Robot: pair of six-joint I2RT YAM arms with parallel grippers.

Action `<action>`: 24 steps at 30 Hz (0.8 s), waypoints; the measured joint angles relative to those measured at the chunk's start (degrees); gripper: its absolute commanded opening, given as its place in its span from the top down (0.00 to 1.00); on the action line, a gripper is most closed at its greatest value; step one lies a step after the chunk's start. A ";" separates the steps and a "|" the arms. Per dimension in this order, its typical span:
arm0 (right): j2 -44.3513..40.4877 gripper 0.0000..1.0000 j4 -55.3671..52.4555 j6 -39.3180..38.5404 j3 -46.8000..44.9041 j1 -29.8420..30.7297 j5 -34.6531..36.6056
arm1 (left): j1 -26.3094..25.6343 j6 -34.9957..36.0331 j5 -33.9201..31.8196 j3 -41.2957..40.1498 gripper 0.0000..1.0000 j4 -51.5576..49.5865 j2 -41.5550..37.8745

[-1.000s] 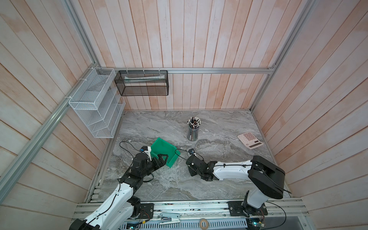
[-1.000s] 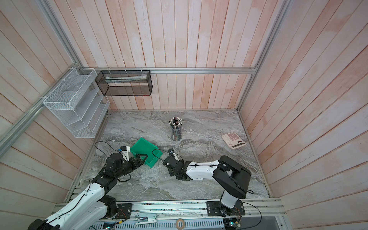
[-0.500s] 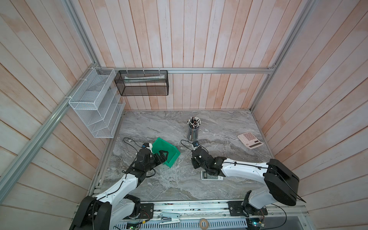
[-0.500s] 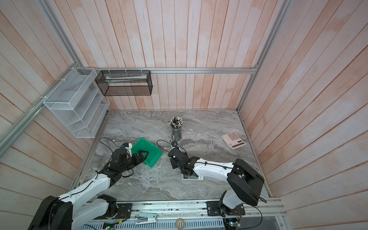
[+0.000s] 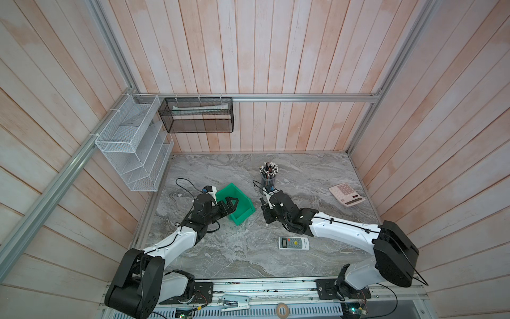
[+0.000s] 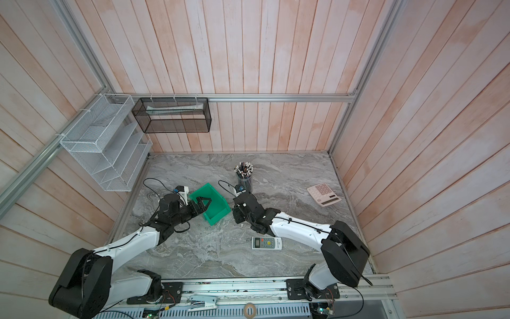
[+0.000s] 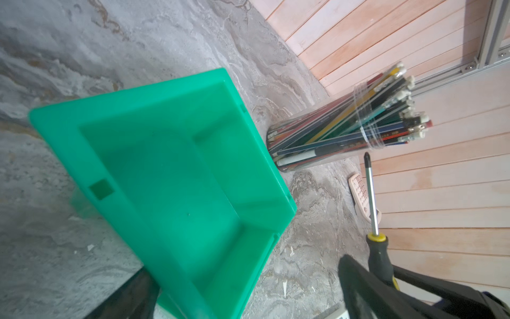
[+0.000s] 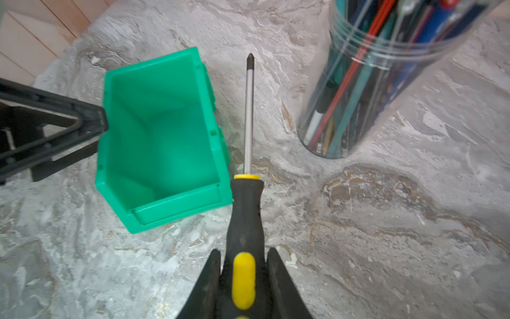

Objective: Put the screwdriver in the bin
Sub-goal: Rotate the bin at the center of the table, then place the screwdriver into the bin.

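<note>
My right gripper point(image 8: 244, 255) is shut on the black, yellow-patched handle of the screwdriver point(image 8: 245, 210). The tool hangs just above the marble, and its thin shaft runs along the outside of the green bin's point(image 8: 179, 205) long wall. From the left wrist view the screwdriver point(image 7: 371, 198) stands off to the side of the bin point(image 7: 138, 95). My left gripper point(image 7: 244, 266) is open, and its fingers point(image 8: 82, 121) sit at the bin's opposite long wall. In both top views the bin point(image 5: 242, 214) point(image 6: 218, 214) lies between the left gripper point(image 5: 230, 204) point(image 6: 202, 205) and the right gripper point(image 5: 266, 214) point(image 6: 237, 216).
A clear cup of pencils point(image 5: 268, 174) stands just behind the right gripper. A white remote point(image 5: 293, 243) lies near the front and a pink calculator point(image 5: 346, 194) at the right. A black mesh basket point(image 5: 197, 114) and a white wire rack point(image 5: 132, 143) hang on the walls.
The right arm has stretched out, its elbow swinging right and uncovering the remote; its gripper keeps the screwdriver beside the bin. The left arm has reached further forward, its gripper staying at the bin.
</note>
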 measured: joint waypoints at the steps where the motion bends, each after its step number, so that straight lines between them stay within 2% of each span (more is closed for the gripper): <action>1: 0.24 0.91 0.00 0.04 0.94 0.00 -0.96 | 0.00 0.52 -0.09 0.76 0.00 -1.05 -0.94; 5: 2.80 0.91 0.92 1.66 4.59 0.15 -4.98 | 0.79 1.81 -0.15 1.36 0.00 -5.55 -7.50; 10: 7.65 0.91 1.79 5.95 8.50 2.32 -9.20 | 7.06 3.26 2.56 1.31 0.00 -14.19 -16.85; 13: 11.87 0.92 2.62 9.33 11.96 4.11 -11.19 | 8.81 4.22 3.93 1.31 0.00 -19.19 -21.35; 19: 17.73 0.91 4.44 16.68 15.50 4.85 -13.07 | 8.96 5.25 7.04 1.31 0.00 -24.48 -23.89; 24: 19.06 0.90 6.05 23.67 15.45 4.02 -13.25 | 9.33 5.77 7.76 0.98 0.00 -25.99 -24.28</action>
